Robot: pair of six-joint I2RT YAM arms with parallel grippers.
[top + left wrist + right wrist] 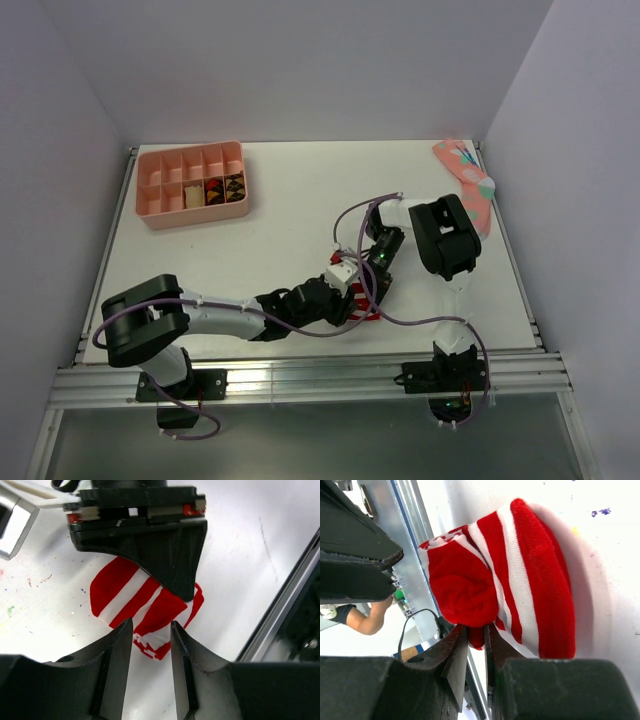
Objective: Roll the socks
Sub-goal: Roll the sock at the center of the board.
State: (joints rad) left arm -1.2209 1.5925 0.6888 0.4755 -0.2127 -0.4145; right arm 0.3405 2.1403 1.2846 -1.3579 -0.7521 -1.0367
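The red-and-white striped sock point(362, 300) lies bunched into a short roll near the table's front edge, in the middle. It fills the right wrist view point(520, 575) and shows in the left wrist view point(125, 592). My right gripper point(476, 630) is shut on a red fold at the roll's end; it comes down on the sock from above point(150, 535). My left gripper point(151, 627) is open, its fingertips on either side of the sock's near edge, not closed on it. The tan sock is in the pink tray.
A pink compartment tray point(192, 185) stands at the back left. A pink patterned sock point(465, 180) lies at the back right corner. The aluminium rail point(280, 610) of the table's front edge runs just beside the sock. White walls enclose the table.
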